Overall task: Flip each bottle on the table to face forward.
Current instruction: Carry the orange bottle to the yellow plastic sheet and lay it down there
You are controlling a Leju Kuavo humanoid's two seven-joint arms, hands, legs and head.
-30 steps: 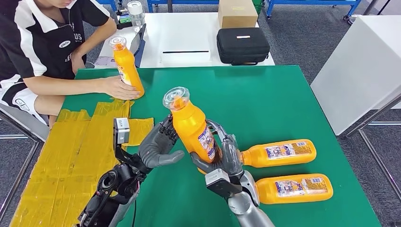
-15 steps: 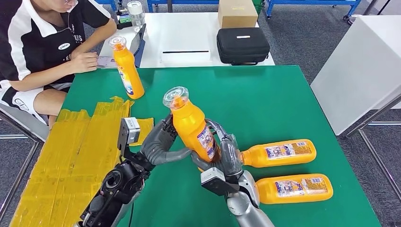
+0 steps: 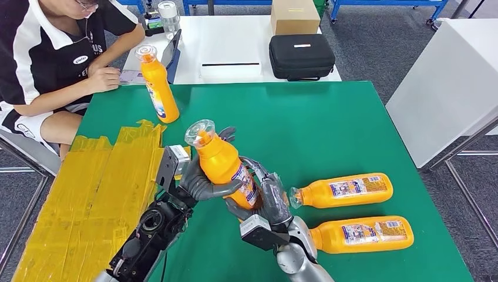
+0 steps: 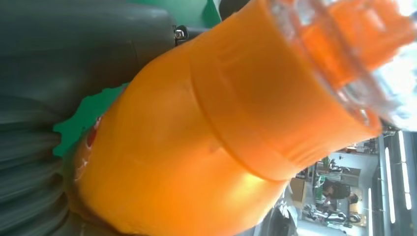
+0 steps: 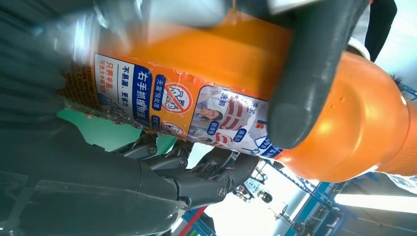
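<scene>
You're looking at a robotics lab or test workshop, not a home. The green surface [image 3: 329,117] is a purpose-built test bench patched with yellow tape [image 3: 88,188] along one side, standing on grey carpet tiles [image 3: 376,41]. Behind it you can see a white table [image 3: 235,41] carrying a black equipment case [image 3: 301,57] and a cardboard box [image 3: 295,16], blue metal racking [image 3: 376,4] beyond, and a seated person [image 3: 53,59] in a logoed polo shirt.
</scene>
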